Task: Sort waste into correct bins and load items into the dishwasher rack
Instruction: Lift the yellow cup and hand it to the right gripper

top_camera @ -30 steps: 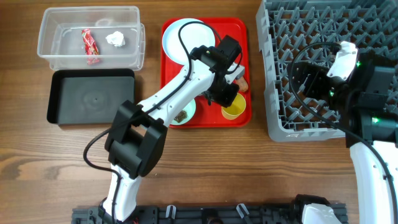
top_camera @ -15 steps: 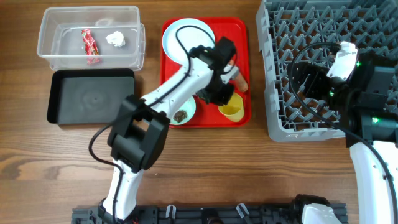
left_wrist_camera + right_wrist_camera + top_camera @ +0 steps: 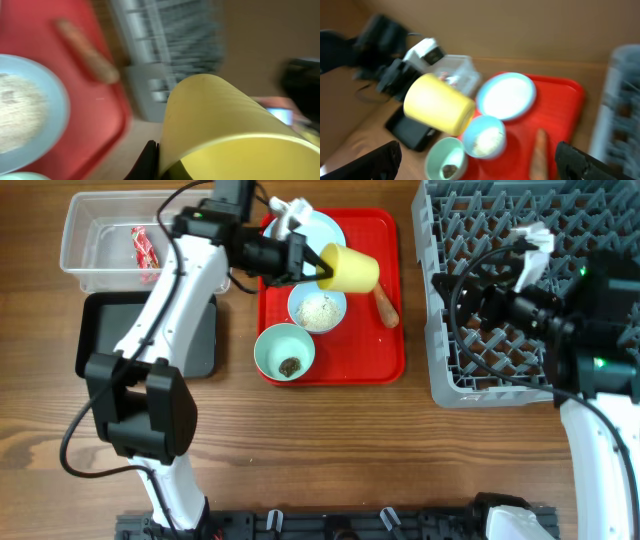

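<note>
L fingers are clamped on the yellow cup at its rim. The cup is tipped sideways in the air over the red tray. Carry it to the R fingers, let them grip it, then release. R fingers hang apart above the rack, so bring the cup to them.
</note>
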Robot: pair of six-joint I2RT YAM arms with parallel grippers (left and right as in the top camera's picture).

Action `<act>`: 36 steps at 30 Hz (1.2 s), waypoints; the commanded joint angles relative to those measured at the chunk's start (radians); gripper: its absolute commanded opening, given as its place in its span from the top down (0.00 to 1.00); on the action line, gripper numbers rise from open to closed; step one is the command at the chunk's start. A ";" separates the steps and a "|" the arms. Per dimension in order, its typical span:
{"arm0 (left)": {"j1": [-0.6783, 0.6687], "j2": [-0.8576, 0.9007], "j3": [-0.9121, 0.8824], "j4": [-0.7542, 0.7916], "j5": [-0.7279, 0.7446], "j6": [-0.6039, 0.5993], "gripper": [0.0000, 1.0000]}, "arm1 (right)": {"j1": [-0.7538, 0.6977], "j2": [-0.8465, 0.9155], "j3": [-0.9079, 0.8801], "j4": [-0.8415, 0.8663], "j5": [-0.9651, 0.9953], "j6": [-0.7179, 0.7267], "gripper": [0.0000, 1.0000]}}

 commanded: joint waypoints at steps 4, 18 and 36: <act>0.005 -0.010 0.006 -0.014 0.357 0.074 0.96 | 0.047 0.139 0.014 0.167 -0.410 -0.079 0.00; -0.081 -0.010 0.006 -0.011 0.473 0.118 0.96 | 0.243 0.217 0.014 0.367 -0.398 -0.053 0.00; -0.100 -0.010 0.006 -0.008 0.446 0.118 0.89 | 0.250 0.217 0.014 0.533 -0.388 0.094 0.45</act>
